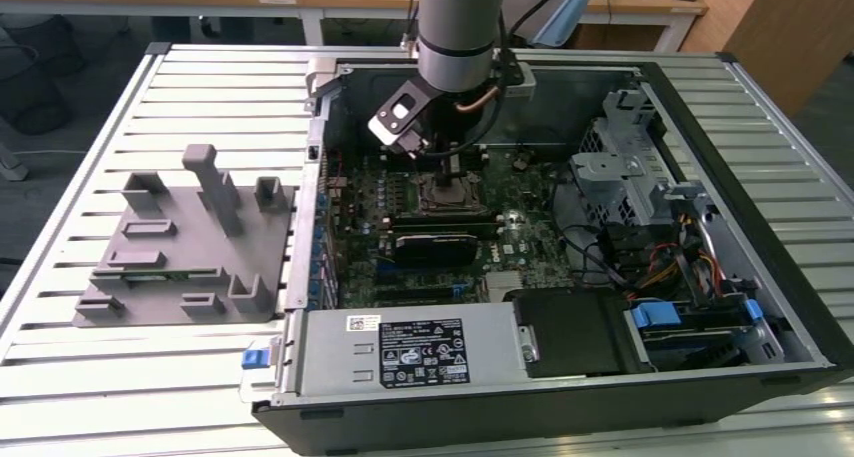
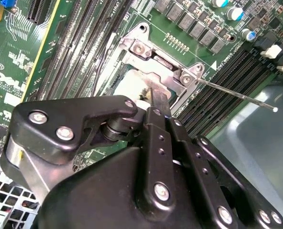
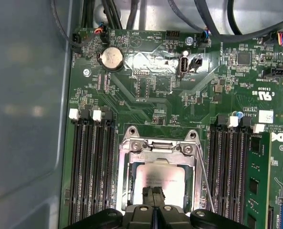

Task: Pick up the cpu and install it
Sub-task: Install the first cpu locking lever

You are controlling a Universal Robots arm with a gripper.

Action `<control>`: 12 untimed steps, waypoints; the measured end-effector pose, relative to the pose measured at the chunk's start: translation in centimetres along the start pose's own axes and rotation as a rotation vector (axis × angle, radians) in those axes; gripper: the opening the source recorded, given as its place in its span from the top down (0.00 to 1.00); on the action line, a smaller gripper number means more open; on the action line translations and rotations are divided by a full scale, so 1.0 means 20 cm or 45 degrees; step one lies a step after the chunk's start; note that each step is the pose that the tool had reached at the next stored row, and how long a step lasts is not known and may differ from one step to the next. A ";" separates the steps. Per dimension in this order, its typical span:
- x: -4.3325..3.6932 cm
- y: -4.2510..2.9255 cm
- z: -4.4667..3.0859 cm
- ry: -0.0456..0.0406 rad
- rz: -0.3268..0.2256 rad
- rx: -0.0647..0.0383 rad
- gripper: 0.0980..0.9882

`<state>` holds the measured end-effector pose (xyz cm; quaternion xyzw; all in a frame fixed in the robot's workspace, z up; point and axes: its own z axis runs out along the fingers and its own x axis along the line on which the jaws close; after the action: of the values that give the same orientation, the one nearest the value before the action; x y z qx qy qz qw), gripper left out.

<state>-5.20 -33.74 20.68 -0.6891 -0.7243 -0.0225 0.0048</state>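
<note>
Here the table (image 1: 80,127) carries an open computer case (image 1: 534,417). The arm (image 1: 461,27) reaches steeply down into the case, with its wrist roughly above the socket frame (image 3: 156,145) on the motherboard (image 3: 151,109). We take that frame as our marker. The cpu (image 3: 159,177) lies flat inside the socket frame, silvery top up, its edges parallel to the frame's sides. Being square, it has no long axis to speak of. The end effector (image 3: 154,192) stands directly over the cpu and points down at it, nearer one edge of the frame than its middle. Its two fingers are pressed together with nothing between them. In the second wrist view their tip looks to touch the chip, though we cannot be certain. The thin lever (image 2: 237,95) angles away from one corner of the frame. We judge the cpu to be resting in the frame, not carried.
</note>
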 end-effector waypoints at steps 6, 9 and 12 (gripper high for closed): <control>0.001 0.001 -0.016 0.000 0.000 0.000 0.99; 0.002 0.002 -0.042 0.000 0.000 0.000 0.99; 0.003 0.003 -0.076 0.000 0.000 0.000 0.99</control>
<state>-5.19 -33.74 22.20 -0.6891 -0.7243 -0.0224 0.0048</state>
